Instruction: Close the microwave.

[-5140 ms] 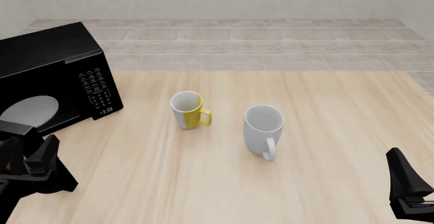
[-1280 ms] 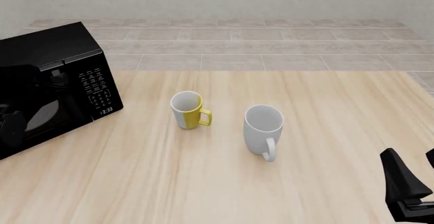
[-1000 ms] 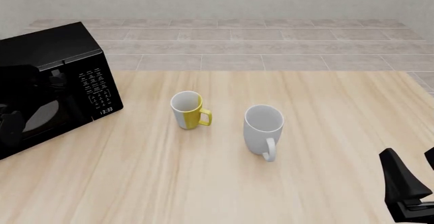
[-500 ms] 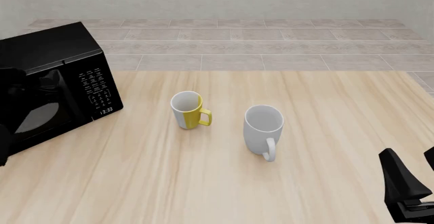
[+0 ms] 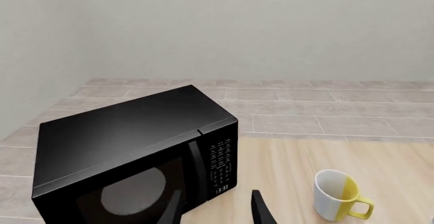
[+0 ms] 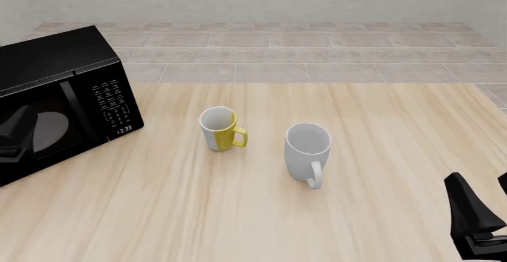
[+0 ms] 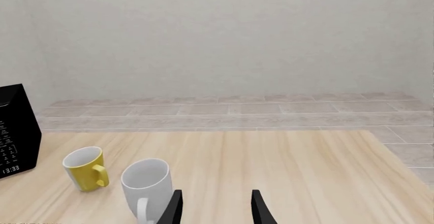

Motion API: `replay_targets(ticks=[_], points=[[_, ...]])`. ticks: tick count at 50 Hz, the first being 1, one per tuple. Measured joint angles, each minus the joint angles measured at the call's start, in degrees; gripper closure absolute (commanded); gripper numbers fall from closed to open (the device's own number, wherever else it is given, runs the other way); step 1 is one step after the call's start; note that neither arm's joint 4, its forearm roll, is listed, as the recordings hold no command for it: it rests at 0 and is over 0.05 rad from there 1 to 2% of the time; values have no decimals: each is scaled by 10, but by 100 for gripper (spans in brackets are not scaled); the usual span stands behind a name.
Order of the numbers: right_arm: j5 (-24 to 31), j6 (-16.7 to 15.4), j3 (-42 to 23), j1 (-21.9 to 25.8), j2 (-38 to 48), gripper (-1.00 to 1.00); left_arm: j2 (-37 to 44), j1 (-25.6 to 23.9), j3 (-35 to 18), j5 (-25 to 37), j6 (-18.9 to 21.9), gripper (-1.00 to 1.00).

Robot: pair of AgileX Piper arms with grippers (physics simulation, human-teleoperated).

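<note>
Jaws spread on both my grippers, left (image 5: 215,209) and right (image 7: 215,208), holding nothing. Glossy black microwave (image 6: 59,98) sits door-shut at the wooden worktop's (image 6: 262,214) left edge.

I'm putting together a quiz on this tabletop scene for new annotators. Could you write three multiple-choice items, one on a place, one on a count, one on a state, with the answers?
1. Where does the microwave stand?
A. at the table's left side
B. at the table's right side
C. between the two mugs

2. How many mugs are on the table?
A. one
B. two
C. three

3. How is the microwave door?
A. swung wide open
B. taken off
C. shut flush with the front

Answers:
1 A: in the front view the microwave sits at the left edge of the table.
2 B: only the yellow and white mug and the white mug are there.
3 C: the microwave door lies in line with the button panel, and the turntable shows only through the glass.
</note>
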Motion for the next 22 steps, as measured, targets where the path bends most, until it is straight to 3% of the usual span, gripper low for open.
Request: replay_targets(ticks=[11,22], points=[[3,-4,-4,0,0,-100,-170,-29,-12,163,-10,-100],[4,-6,-5,-1,0,-100,-233,-46,-25,230,-28,-100]])
